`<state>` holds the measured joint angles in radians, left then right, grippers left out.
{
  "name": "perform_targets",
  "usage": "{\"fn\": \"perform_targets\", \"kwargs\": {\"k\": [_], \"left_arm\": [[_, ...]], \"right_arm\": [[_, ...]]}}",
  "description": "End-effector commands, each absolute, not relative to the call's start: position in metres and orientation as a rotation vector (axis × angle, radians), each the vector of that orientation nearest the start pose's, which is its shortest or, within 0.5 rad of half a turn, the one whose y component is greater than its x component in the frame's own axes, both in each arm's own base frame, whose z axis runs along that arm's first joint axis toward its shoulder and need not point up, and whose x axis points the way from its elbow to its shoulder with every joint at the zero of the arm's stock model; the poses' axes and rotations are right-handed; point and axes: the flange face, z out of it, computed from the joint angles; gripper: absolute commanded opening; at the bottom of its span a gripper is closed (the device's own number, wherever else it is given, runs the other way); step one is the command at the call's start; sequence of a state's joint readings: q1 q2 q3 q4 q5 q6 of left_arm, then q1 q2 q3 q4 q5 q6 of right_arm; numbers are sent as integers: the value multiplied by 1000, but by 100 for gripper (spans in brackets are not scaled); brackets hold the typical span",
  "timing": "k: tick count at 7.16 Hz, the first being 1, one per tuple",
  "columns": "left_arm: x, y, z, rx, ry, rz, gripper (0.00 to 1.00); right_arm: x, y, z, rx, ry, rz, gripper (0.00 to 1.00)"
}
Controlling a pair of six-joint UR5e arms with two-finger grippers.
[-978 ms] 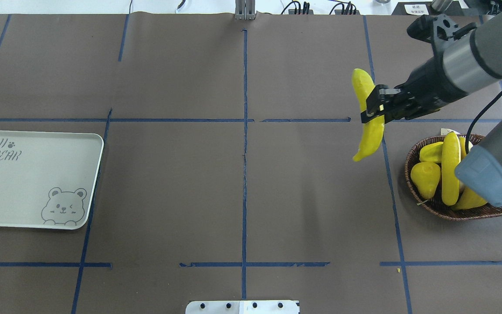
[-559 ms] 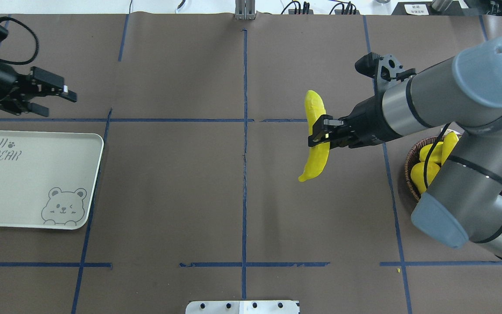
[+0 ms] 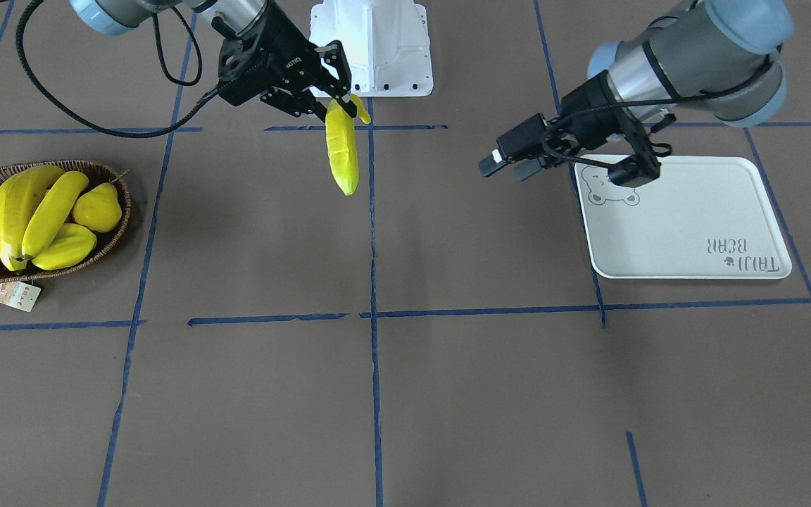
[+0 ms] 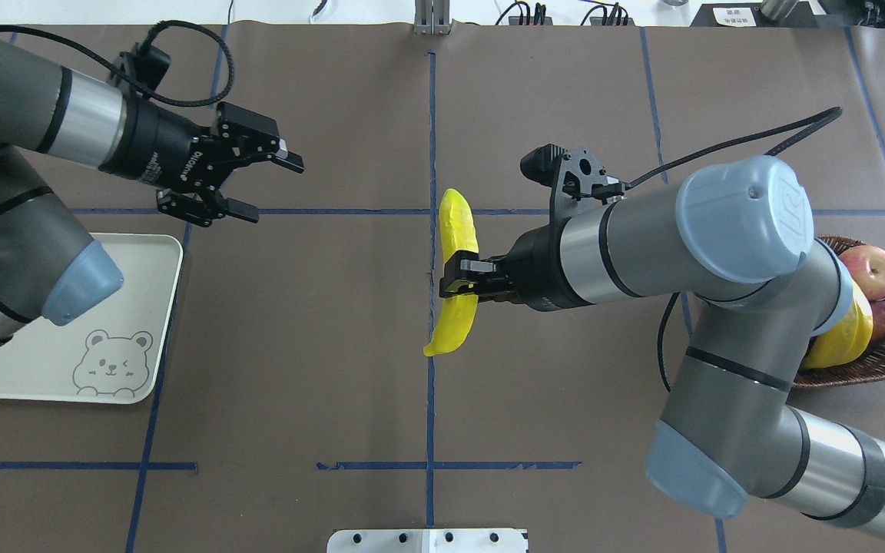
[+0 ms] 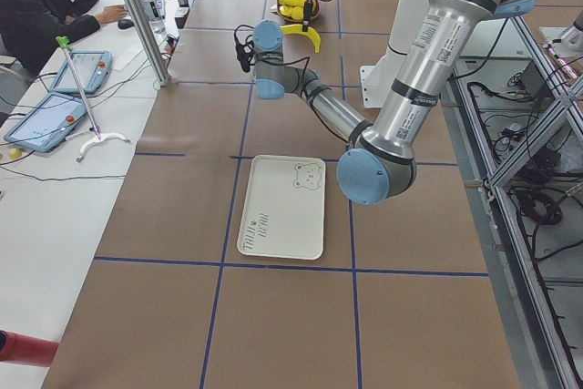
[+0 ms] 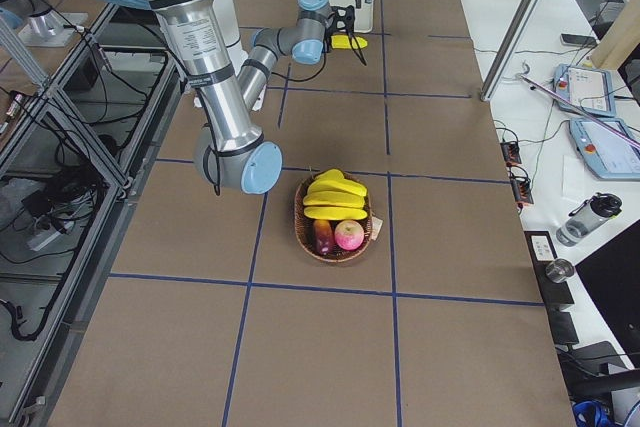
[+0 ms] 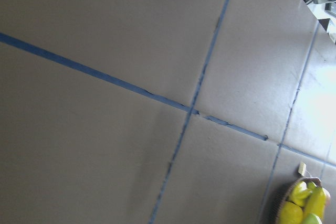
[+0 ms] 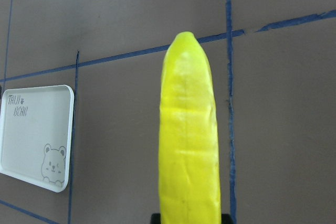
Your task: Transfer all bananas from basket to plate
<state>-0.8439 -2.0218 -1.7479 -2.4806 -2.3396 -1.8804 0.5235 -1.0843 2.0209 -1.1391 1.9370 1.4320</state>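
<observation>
Right gripper (image 4: pixel 452 278) is clamped on the middle of one banana (image 4: pixel 458 230), holding it in the air over the middle of the surface (image 4: pixel 319 346). Left gripper (image 4: pixel 273 190) hangs wide open near a corner of the plate (image 4: pixel 152 292). Other bananas (image 3: pixel 32 204) lie in the basket (image 3: pixel 124 211).

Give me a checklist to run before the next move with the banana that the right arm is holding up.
1. Right gripper shut around the long glossy yellow banana, about mid-length: ok.
2. Left gripper open and empty: ok.
3. Left gripper at the banana: not ok, apart from it across the table.
4. White rectangular bear-print tray free of objects: ok.
5. Woven brown basket emptied of bananas: not ok, yellow bananas lie inside.
</observation>
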Motion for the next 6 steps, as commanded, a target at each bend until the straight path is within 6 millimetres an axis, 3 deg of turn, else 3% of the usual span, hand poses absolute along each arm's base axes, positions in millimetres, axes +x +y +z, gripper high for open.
{"fn": "perform_targets", "kwargs": {"k": [1,4,6], "left_arm": [[375,-443,169,-253,1603,-273,99],[421,-414,157,-243,1626,-286,99],[434,-408,137,-216,1656,-295,97]], "right_arm": [[-429,-347,128,163,-1401,60,1],[-428,-344,125,173,-1430,49,1],[-434,-337,125,160,-1432,37,1]]}}
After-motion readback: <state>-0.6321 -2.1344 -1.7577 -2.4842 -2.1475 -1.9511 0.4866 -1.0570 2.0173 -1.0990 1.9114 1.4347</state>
